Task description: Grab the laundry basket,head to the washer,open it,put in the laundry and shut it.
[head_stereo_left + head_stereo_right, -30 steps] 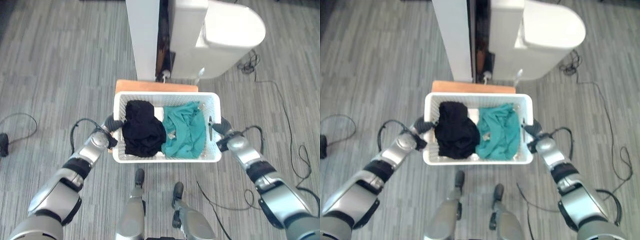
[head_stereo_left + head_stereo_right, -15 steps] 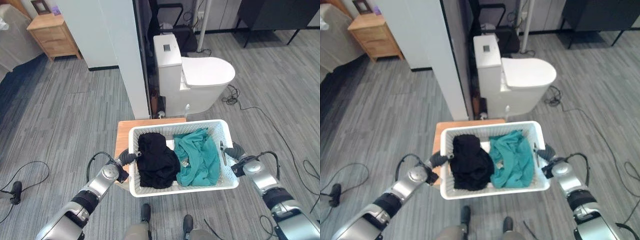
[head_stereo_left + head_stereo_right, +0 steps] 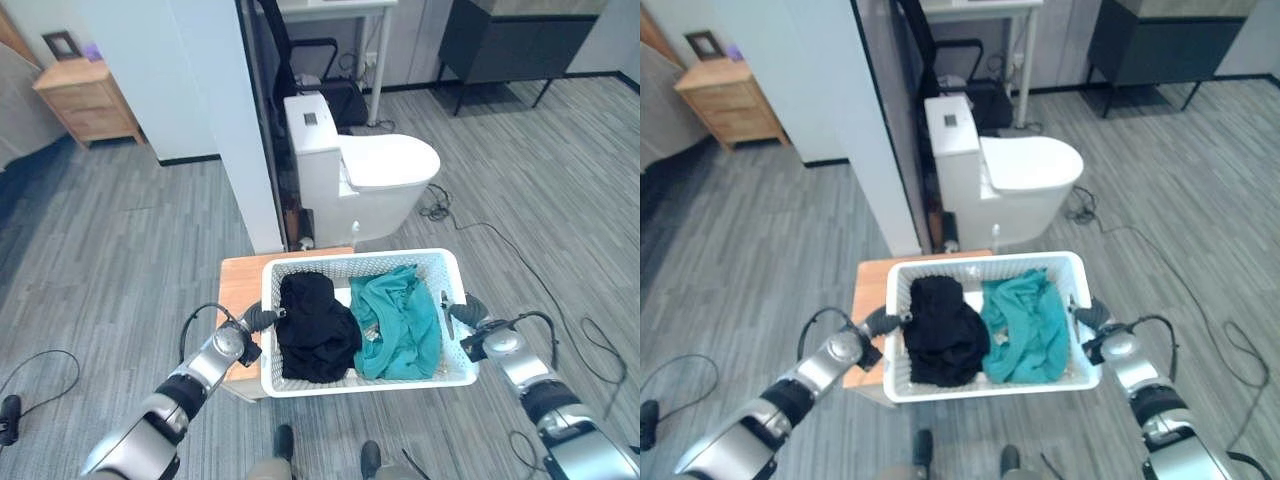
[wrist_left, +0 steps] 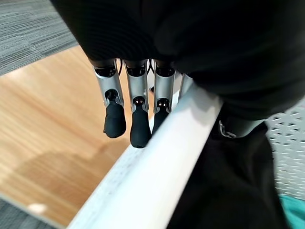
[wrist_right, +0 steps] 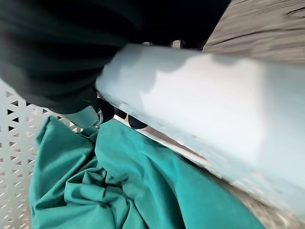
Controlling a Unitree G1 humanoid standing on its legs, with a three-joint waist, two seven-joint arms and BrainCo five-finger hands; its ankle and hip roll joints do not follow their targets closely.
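Left eye view showed a white perforated plastic laundry basket [image 3: 455, 275] held between both hands above a low light-wood table [image 3: 238, 280]. Inside lay a crumpled black garment [image 3: 315, 325] on the robot's left and a bunched teal garment [image 3: 400, 320] on its right. The left hand [image 3: 255, 320] gripped the basket's left rim; its wrist view had dark-tipped fingers [image 4: 136, 124] outside the rim and the thumb inside, pinching it. The right hand [image 3: 465, 315] clasped the right rim, fingertips [image 5: 107, 110] curled inside just over the teal cloth. Beyond stood a white toilet [image 3: 385, 180] beside a white partition wall [image 3: 225, 110], on grey plank flooring [image 3: 100, 250].
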